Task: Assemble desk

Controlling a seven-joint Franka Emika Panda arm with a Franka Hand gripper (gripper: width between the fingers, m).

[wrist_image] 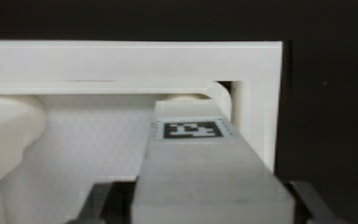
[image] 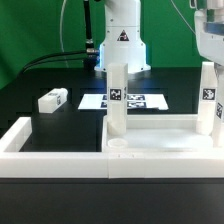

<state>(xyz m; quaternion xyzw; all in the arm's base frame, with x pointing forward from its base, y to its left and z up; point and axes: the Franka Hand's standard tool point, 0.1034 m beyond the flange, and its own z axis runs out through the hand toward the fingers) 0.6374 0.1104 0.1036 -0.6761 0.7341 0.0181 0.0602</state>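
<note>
Tabletop slab (image: 160,135) sits inside the border wall (image: 50,160), one leg post (image: 117,100) upright on its corner; a second leg post (wrist_image: 202,170) clamped between the gripper (wrist_image: 202,205) jaws. Posts look stiff, light, smooth plastic, best gripped on flat mid-faces. Loose leg post (image: 52,99) lies near the marker board (image: 135,101)

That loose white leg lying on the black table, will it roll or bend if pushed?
The loose leg looks square-sided and lies flat, so it would probably slide rather than roll. It looks like hard white plastic, so likely stiff. Being small, it is probably light, and an off-centre nudge might spin it on the table.
</note>
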